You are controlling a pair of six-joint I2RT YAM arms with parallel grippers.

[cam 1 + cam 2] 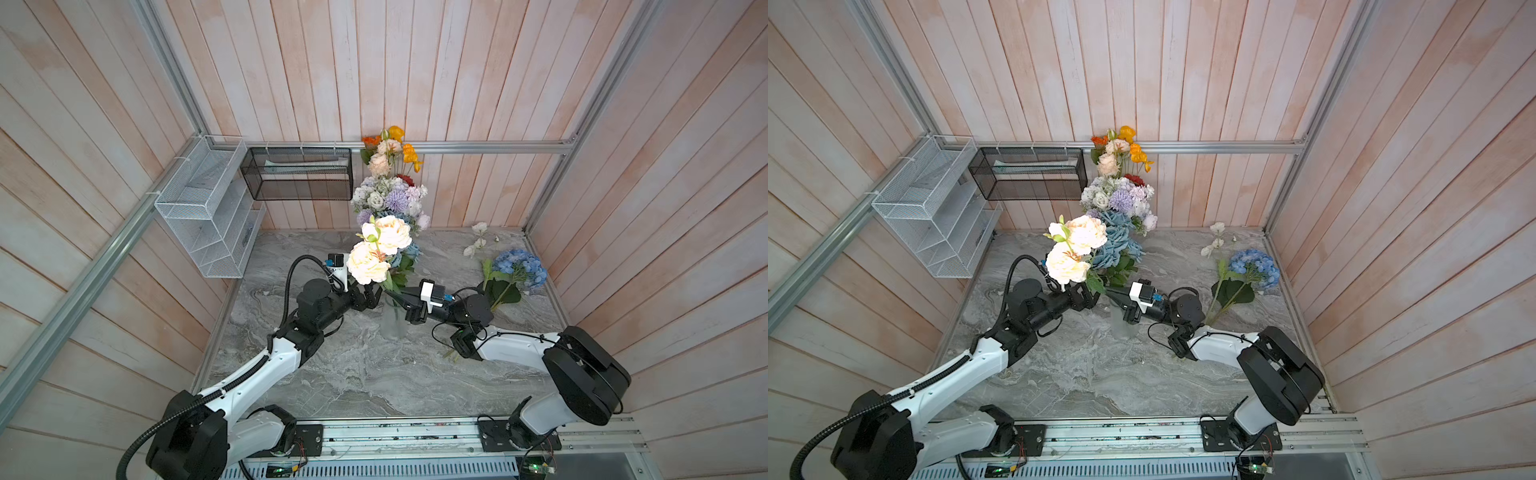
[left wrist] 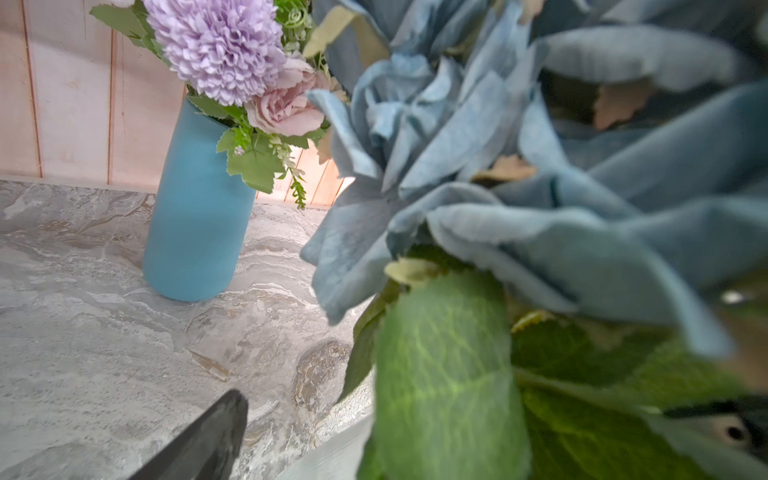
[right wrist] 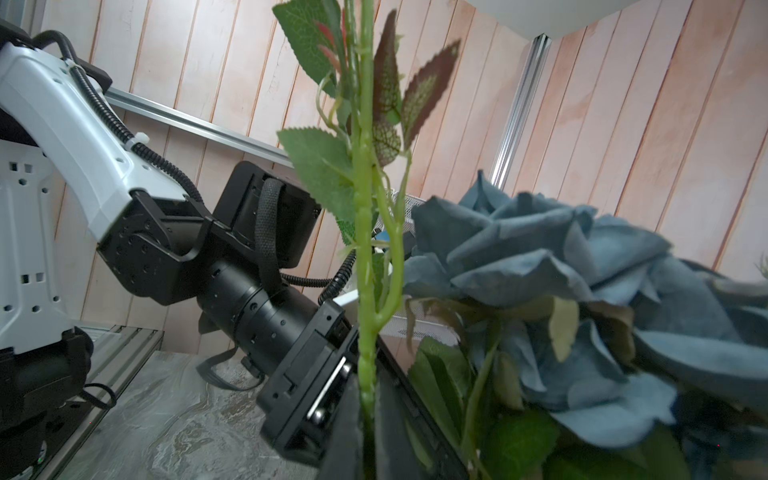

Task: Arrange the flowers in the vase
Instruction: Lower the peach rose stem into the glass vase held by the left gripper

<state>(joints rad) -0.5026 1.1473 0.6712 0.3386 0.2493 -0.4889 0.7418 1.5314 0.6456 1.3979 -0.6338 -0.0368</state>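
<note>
A frosted vase stands mid-table and holds dusty-blue roses. Over it rise two big peach flowers on a green stem. My right gripper is shut on that stem just above the vase mouth. My left gripper stands open close to the vase's left side with nothing in it. Only one of its fingers shows in the left wrist view; leaves hide the other.
A blue vase with lavender, white and orange blooms stands at the back wall. A loose blue hydrangea and a white spray lie at back right. A white wire rack and black mesh basket hang on the walls.
</note>
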